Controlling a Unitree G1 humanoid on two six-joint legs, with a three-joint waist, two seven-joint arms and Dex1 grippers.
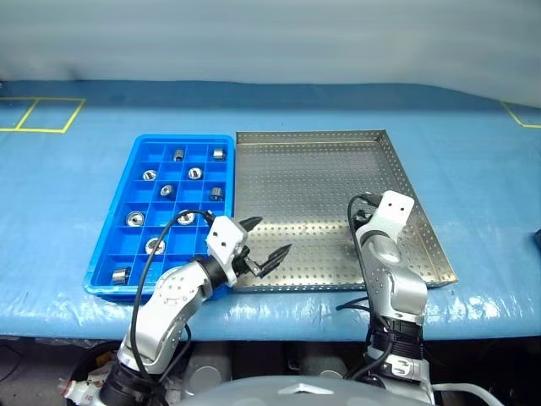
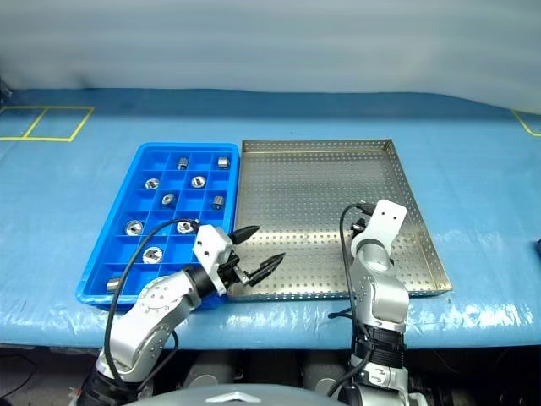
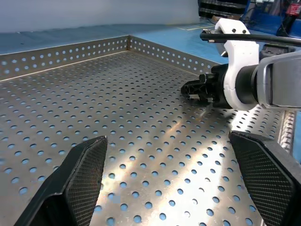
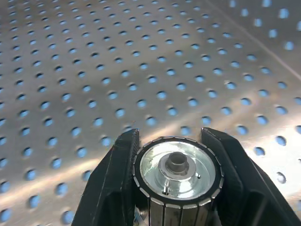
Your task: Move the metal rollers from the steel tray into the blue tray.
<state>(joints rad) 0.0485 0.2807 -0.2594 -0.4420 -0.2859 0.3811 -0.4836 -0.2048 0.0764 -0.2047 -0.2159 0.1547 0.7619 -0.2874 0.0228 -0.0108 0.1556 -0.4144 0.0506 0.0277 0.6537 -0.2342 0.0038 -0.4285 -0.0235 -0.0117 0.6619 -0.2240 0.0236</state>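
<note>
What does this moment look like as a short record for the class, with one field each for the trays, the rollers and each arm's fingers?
steel tray: perforated, on the blue-covered table, right of the blue tray
blue tray: gridded; ten metal rollers in separate compartments
left gripper: fingers open, empty, over the steel tray's near-left corner
right gripper: fingers either side of one roller over the steel tray

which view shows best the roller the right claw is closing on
The right wrist view: the roller sits between the right claw's fingers, end-on, hub and ribbed rim plain. In the left wrist view the claw hides it over the steel tray; in the head views the wrist covers it.
</note>
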